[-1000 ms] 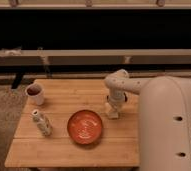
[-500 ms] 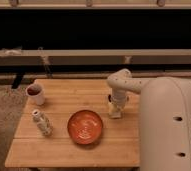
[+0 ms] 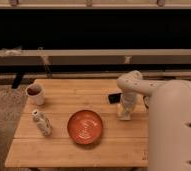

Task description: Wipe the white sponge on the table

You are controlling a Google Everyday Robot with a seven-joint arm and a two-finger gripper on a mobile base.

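Note:
The table [image 3: 59, 145] has a light wooden plank top. My gripper [image 3: 125, 113] points straight down at the table's right part, just right of the orange bowl. It is shut on the white sponge [image 3: 124, 117], a small pale block pressed against the wood. The arm [image 3: 134, 82] bends in from my white body at the right. Most of the sponge is covered by the gripper.
An orange bowl [image 3: 85, 126] sits at the front middle. A white spotted bottle [image 3: 42, 123] lies to its left. A white cup [image 3: 35, 93] stands at the back left. A small dark object [image 3: 114, 98] lies just behind the gripper. My white body [image 3: 174, 130] covers the table's right edge.
The gripper with the sponge has slid to the right and a little toward the front along the table top. The bowl, bottle and cup have not moved.

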